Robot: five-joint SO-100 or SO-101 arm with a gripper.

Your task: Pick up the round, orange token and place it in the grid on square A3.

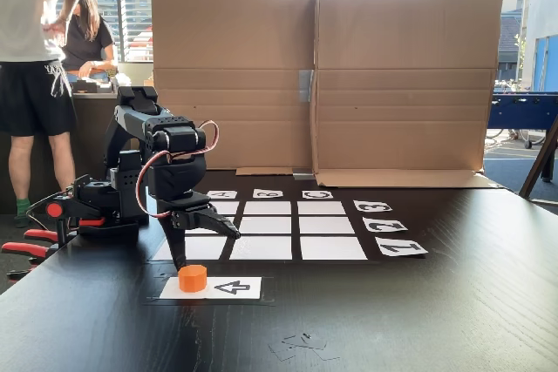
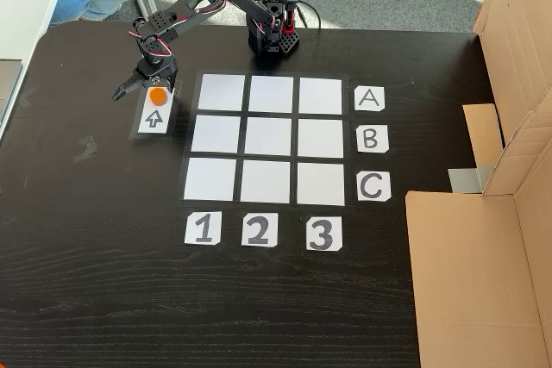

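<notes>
The orange token [image 1: 193, 278] [image 2: 157, 96] sits on the end of a white card with a black arrow [image 1: 232, 287] [image 2: 154, 117], in front of the grid [image 1: 327, 225] [image 2: 271, 137]. My gripper [image 1: 208, 250] [image 2: 142, 90] hangs open just over and behind the token, one finger pointing down beside it, the other spread away from the grid. Nothing is between the fingers. Square A3 [image 1: 229, 207] [image 2: 321, 95] is the corner cell in line with the "A" card [image 2: 368, 99] and the "3" card [image 2: 323, 233]. In the fixed view from the table's front the arm partly covers it.
A tall cardboard wall [image 1: 323, 76] [image 2: 509, 127] stands behind the grid. The arm's base [image 1: 96, 206] [image 2: 274, 36] is clamped at the table edge with red-handled clamps [image 1: 26, 246]. People stand behind the table [image 1: 35, 58].
</notes>
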